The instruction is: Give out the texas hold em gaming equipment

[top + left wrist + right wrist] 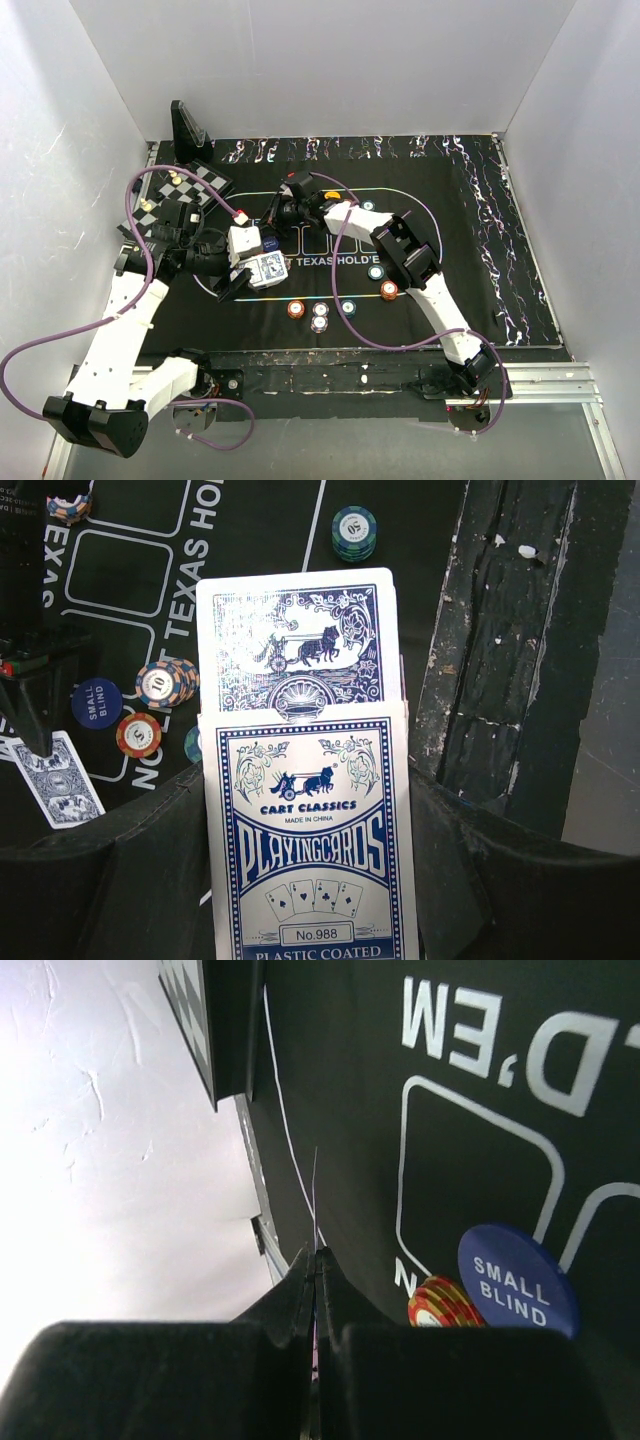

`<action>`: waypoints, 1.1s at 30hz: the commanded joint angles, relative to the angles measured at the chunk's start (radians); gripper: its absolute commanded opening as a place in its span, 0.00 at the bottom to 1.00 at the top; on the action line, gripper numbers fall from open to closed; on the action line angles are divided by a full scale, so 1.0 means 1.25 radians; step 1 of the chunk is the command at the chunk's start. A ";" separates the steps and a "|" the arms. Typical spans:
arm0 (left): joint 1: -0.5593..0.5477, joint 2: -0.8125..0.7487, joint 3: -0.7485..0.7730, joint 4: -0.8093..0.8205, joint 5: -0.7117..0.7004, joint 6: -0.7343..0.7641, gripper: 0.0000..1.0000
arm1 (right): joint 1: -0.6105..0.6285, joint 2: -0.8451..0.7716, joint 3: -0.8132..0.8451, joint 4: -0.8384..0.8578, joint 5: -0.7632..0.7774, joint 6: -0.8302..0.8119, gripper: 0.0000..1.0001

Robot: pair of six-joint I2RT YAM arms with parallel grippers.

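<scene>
Left fingers clamp both sides of the card box, held over the mat. The deck stands partly out of the box's open top. Right fingers are pressed together on one card, seen edge-on, near the small blind button. Judgement: lower the card flat onto a player's spot before release, and keep the box steady, mouth up.

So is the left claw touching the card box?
Touching. The left wrist view shows the card box clamped in the left gripper, fingers pressed against both its sides.
</scene>
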 commanded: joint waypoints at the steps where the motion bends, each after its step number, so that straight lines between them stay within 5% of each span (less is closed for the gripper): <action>1: -0.002 -0.020 0.030 0.003 0.038 -0.006 0.20 | -0.004 -0.001 0.049 -0.061 0.055 -0.031 0.01; 3: -0.002 -0.024 0.027 0.004 0.038 -0.008 0.20 | -0.003 -0.002 0.049 -0.088 0.068 -0.055 0.05; 8: -0.001 -0.028 0.024 0.001 0.035 -0.011 0.20 | -0.004 0.004 0.075 -0.178 0.084 -0.111 0.35; 15: -0.002 -0.034 0.010 -0.003 0.019 -0.003 0.20 | -0.008 -0.017 0.102 -0.229 0.096 -0.145 0.52; 21: -0.001 -0.034 -0.007 0.008 0.015 0.001 0.20 | -0.036 -0.116 0.049 -0.227 0.093 -0.168 0.80; 33: -0.001 -0.020 -0.031 0.012 0.011 0.024 0.20 | -0.077 -0.499 -0.281 -0.065 -0.010 -0.145 0.88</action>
